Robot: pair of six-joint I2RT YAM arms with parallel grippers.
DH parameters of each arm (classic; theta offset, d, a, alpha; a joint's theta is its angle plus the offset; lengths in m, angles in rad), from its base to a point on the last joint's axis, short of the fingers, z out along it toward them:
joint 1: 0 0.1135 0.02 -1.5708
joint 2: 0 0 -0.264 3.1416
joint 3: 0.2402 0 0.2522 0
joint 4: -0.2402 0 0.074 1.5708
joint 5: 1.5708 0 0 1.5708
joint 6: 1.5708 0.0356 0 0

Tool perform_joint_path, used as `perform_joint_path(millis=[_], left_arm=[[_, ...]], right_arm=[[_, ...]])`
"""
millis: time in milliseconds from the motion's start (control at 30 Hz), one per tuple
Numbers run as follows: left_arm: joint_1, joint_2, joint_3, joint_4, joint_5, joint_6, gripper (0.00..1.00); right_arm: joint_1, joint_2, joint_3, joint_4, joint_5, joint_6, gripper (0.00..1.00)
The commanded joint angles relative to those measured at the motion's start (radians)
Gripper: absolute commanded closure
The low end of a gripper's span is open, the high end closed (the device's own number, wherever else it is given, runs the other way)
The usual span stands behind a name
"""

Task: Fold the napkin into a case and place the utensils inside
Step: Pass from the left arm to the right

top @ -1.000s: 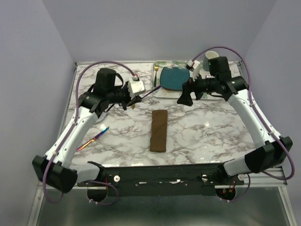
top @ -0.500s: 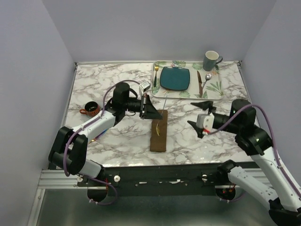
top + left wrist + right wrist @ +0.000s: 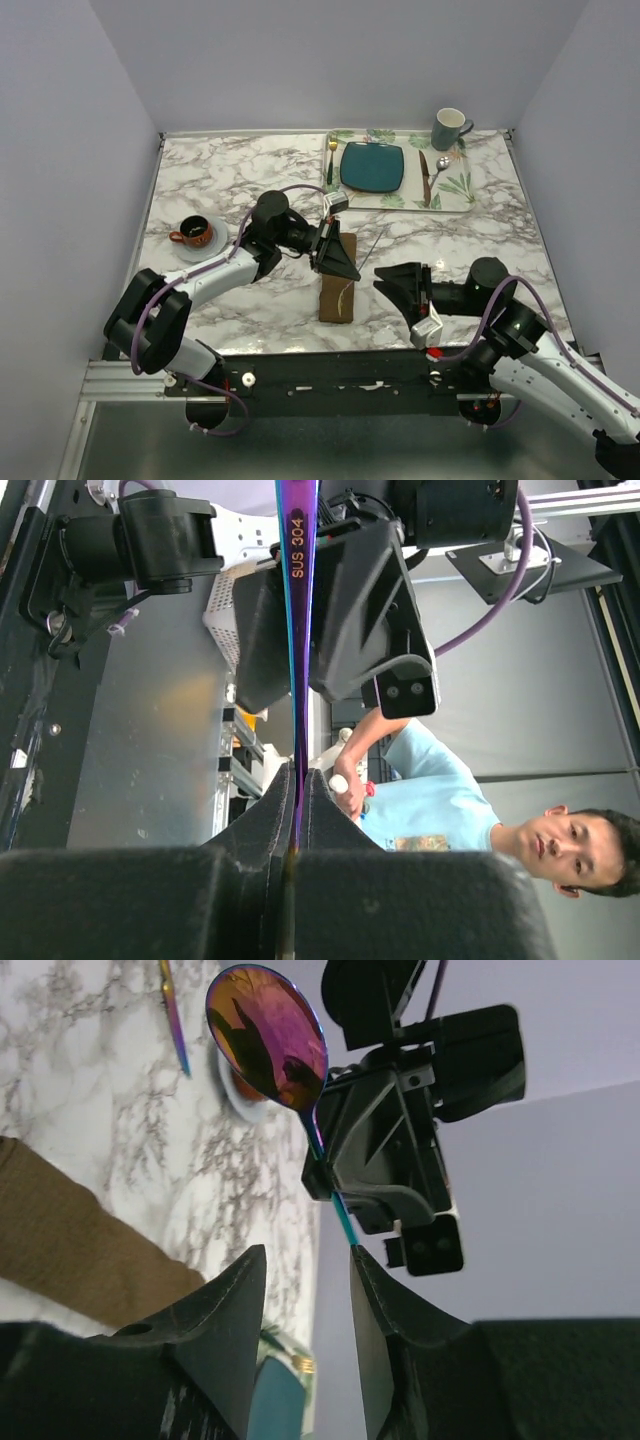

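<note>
The napkin (image 3: 337, 301) lies as a narrow folded brown strip at the table's middle front, and its edge (image 3: 70, 1240) shows in the right wrist view. High above it my left gripper (image 3: 355, 271) (image 3: 297, 780) is shut on the handle of an iridescent spoon (image 3: 297, 630), whose purple bowl (image 3: 265, 1035) hangs in the air. My right gripper (image 3: 385, 285) (image 3: 307, 1252) faces it from the right. Its jaws stand apart, and the handle is still clear of the fingertips. A second iridescent utensil (image 3: 172, 1010) lies on the marble.
At the back right a leaf-printed placemat (image 3: 455, 190) carries a teal plate (image 3: 372, 166), a gold fork (image 3: 331, 160), a dark knife (image 3: 424, 178) and a grey mug (image 3: 450, 128). An orange cup on a saucer (image 3: 193, 233) stands at the left.
My left gripper has come forward and right over the napkin with the spoon. The right arm has swung in from the right to meet it, and its jaws have narrowed.
</note>
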Motion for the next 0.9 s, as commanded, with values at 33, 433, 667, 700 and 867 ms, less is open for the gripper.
perform_joint_path(millis=[33, 433, 667, 700, 867], left_arm=[[-0.013, -0.002, -0.007, 0.042, 0.046, -0.033, 1.0], [-0.037, -0.001, -0.007, -0.002, 0.032, -0.008, 1.0], [-0.04, 0.015, 0.012, -0.07, 0.011, 0.029, 1.0], [-0.04, 0.016, 0.015, -0.081, 0.008, 0.035, 1.0], [-0.039, 0.016, 0.01, -0.101, -0.001, 0.049, 1.0]], right_arm=[[0.048, 0.0, -0.052, 0.203, 0.069, -0.079, 0.55], [0.062, 0.07, -0.034, 0.206, 0.106, -0.151, 0.55], [0.075, 0.096, -0.029, 0.18, 0.08, -0.209, 0.63], [0.078, 0.107, -0.026, 0.182, 0.08, -0.215, 0.65], [0.083, 0.128, -0.02, 0.18, 0.08, -0.237, 0.76]])
